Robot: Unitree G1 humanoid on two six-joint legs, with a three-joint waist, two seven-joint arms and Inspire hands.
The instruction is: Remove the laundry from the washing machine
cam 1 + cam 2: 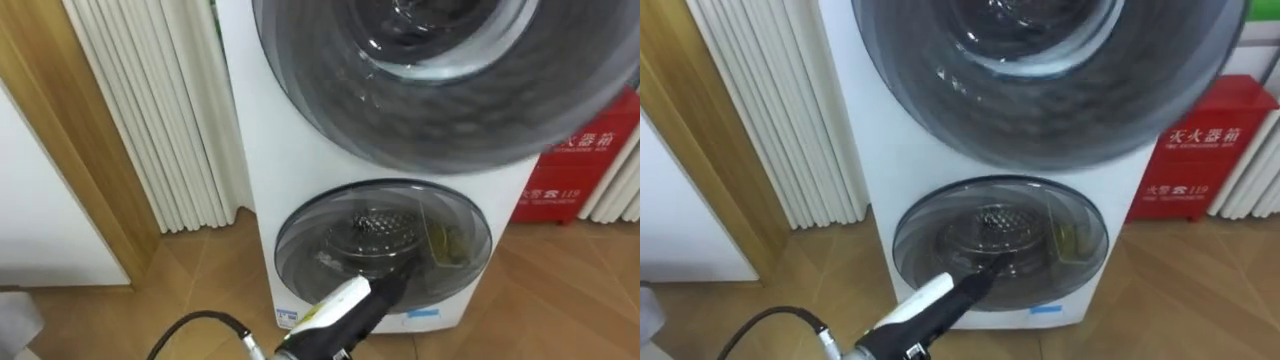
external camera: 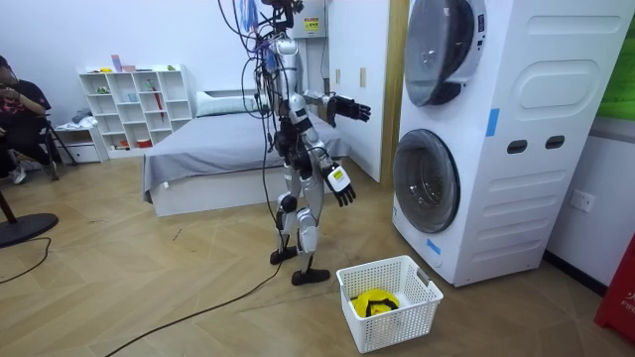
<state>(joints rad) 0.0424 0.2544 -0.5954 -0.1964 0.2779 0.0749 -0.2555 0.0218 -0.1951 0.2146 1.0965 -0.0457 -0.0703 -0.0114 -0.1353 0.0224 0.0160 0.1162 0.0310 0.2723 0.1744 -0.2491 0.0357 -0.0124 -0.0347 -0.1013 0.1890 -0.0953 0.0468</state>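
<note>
I stand about a step from a white stacked washing machine (image 2: 516, 149), facing it. Its upper round door (image 1: 440, 70) stands ajar and its lower round door (image 1: 383, 245) is closed. In the lower glass a yellowish cloth (image 1: 445, 245) shows as a reflection. My left hand (image 1: 388, 285) is raised in front of the lower door, apart from it, fingers spread open. In the room view my right hand (image 2: 340, 186) hangs at hip height, fingers relaxed. A white basket (image 2: 422, 297) on the floor beside me holds a yellow garment (image 2: 377, 300).
A red cabinet (image 1: 580, 170) stands right of the machine. White pleated panels (image 1: 170, 110) and a wooden frame (image 1: 60, 130) are to its left. Behind me are a bed (image 2: 208, 144), a white shelf (image 2: 134, 104) and a seated person (image 2: 15, 109).
</note>
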